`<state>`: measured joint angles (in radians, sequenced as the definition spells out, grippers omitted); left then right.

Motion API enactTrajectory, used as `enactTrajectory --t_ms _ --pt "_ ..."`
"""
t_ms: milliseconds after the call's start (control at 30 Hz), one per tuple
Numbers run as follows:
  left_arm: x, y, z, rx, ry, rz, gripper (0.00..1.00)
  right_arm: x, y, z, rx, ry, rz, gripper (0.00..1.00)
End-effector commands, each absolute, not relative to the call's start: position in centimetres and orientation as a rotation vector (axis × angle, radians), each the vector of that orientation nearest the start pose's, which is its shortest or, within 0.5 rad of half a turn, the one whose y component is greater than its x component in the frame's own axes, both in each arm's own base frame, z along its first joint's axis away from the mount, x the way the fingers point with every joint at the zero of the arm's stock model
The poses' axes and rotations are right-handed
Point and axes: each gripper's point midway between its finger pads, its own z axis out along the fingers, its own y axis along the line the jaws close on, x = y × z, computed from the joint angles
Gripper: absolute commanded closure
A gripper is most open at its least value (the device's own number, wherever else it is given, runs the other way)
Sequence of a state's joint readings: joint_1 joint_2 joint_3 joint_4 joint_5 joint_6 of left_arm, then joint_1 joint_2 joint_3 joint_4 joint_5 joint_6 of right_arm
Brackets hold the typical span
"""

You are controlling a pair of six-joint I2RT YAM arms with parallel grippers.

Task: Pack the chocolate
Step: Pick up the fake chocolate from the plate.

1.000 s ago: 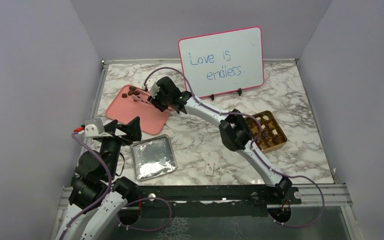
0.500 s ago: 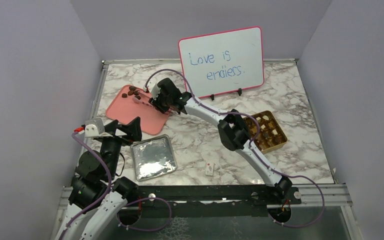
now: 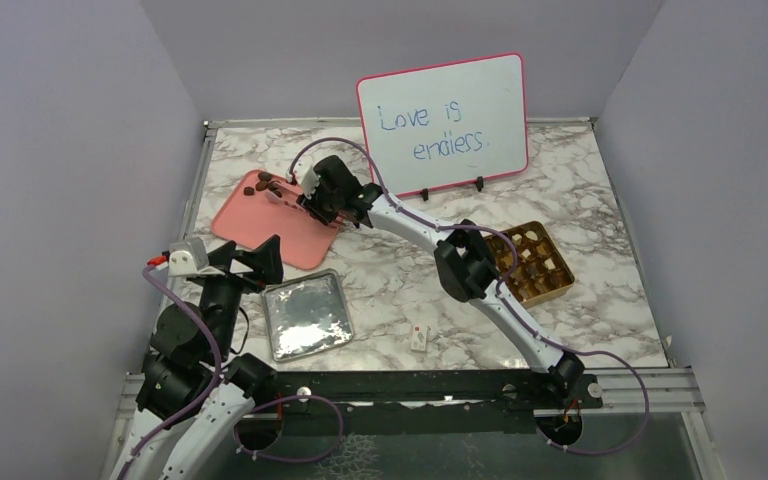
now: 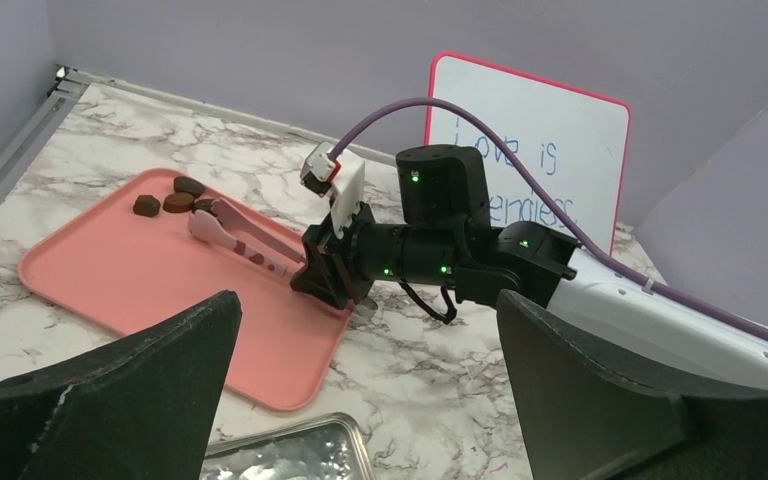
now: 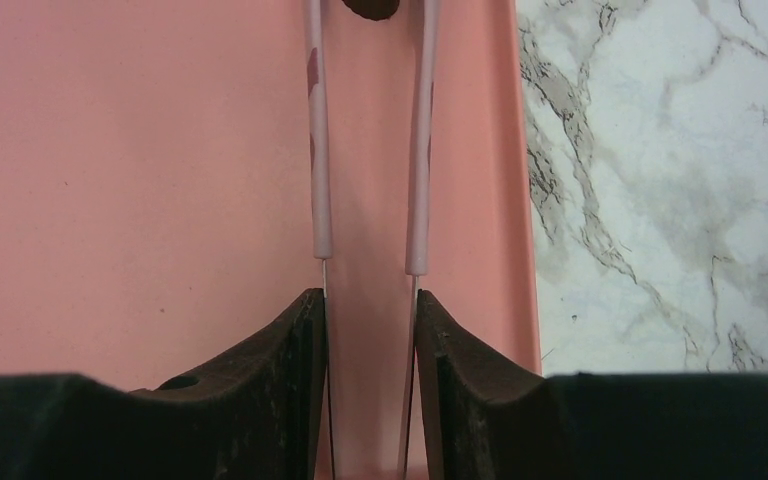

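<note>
Several dark brown pieces of chocolate (image 3: 266, 183) lie at the far left corner of a pink tray (image 3: 290, 235); the left wrist view shows them too (image 4: 177, 201). My right gripper (image 3: 317, 200) is shut on pink tongs (image 4: 245, 232), whose two arms (image 5: 318, 150) run out from between its fingers (image 5: 300, 340) over the tray. One chocolate (image 5: 370, 8) sits between the tong tips. A gold box (image 3: 532, 263) with filled compartments rests at the right. My left gripper (image 3: 260, 255) hovers open and empty near the tray's front edge.
A silver foil tray (image 3: 305, 316) lies in front of the pink tray. A small white tag (image 3: 420, 338) sits on the marble near the front. A whiteboard (image 3: 443, 122) stands at the back. Purple walls enclose the table.
My right gripper with the tongs has stayed near the chocolate at the tray's far left corner. The left arm has not moved.
</note>
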<state>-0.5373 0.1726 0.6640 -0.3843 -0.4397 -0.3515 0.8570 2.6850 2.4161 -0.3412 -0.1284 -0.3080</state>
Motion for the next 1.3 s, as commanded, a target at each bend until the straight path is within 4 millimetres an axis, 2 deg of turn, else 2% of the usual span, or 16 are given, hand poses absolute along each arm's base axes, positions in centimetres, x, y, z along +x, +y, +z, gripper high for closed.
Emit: enactTrajectory --t_ms 0,300,500,733,1033,1267 --pt "18.8 -3.5 32.6 -0.261 1.428 -0.397 0.01 44.9 53.4 4.8 -1.269 1.782 0.440 0.61" --pt "18.7 -3.1 32.6 -0.271 1.421 -0.384 0.01 44.9 54.0 6.3 -1.293 1.719 0.429 0.63" --pt "18.9 -2.8 32.6 -0.281 1.422 -0.369 0.01 44.8 53.4 7.1 -1.329 1.699 0.391 0.63" --pt "19.0 -2.8 32.4 -0.285 1.427 -0.361 0.01 44.2 52.7 7.6 -1.361 1.701 0.352 0.67" --pt "19.0 -2.4 32.4 -0.301 1.424 -0.347 0.01 43.4 52.6 8.3 -1.373 1.698 0.328 0.70" --pt "19.1 -2.3 32.4 -0.301 1.425 -0.337 0.01 42.1 52.6 9.2 -1.327 1.723 0.385 0.70"
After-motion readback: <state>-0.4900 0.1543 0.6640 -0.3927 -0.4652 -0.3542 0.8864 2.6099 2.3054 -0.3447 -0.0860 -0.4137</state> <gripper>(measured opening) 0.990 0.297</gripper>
